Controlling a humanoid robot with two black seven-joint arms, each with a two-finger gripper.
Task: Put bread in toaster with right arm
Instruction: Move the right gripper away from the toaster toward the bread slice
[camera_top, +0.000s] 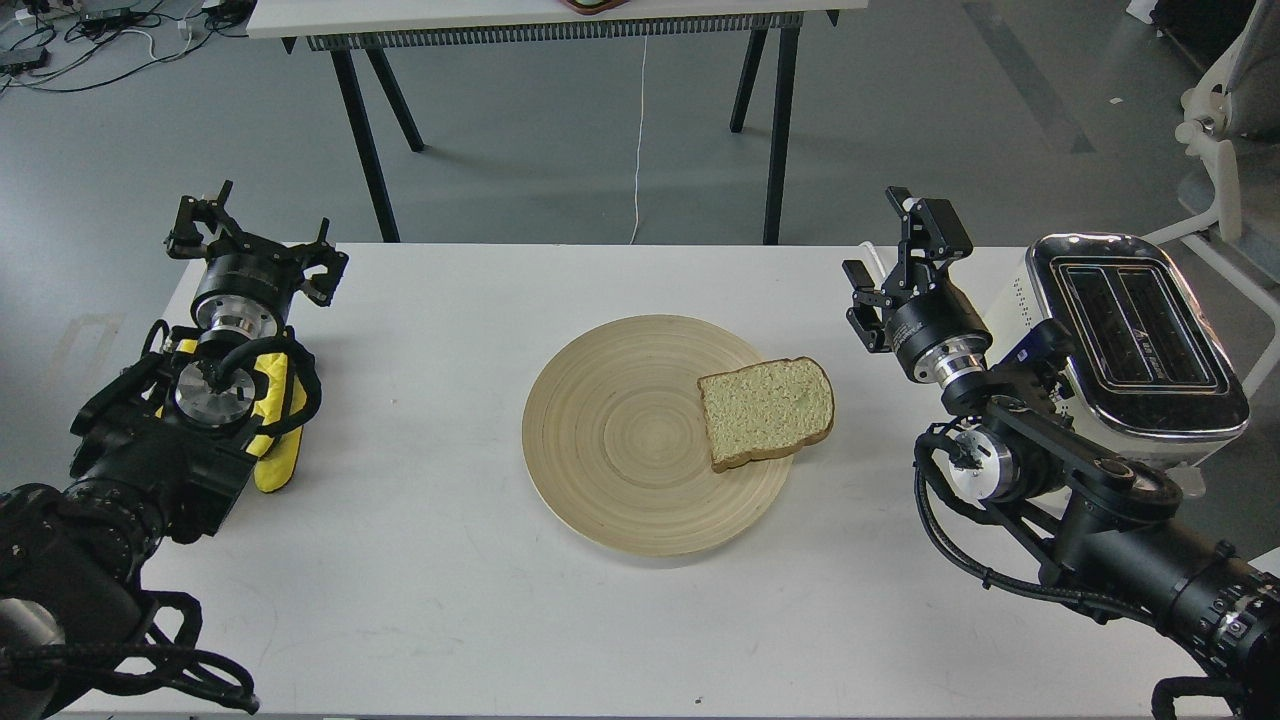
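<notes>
The bread (766, 411), a pale tan slice with brown crust, lies flat on the right side of a round wooden plate (610, 440), its right edge hanging over the plate's rim. The cream-white toaster (1140, 345) with a chrome top and two dark slots stands at the table's right edge. My right gripper (897, 260) is open and empty, raised above the table between the bread and the toaster, up and to the right of the slice. My left gripper (255, 240) is open and empty at the far left, well away from the plate.
A yellow object lies under my left arm by the table's left edge. A white cable (877, 256) runs behind the right gripper near the toaster. A second table (560, 20) stands on the grey floor beyond.
</notes>
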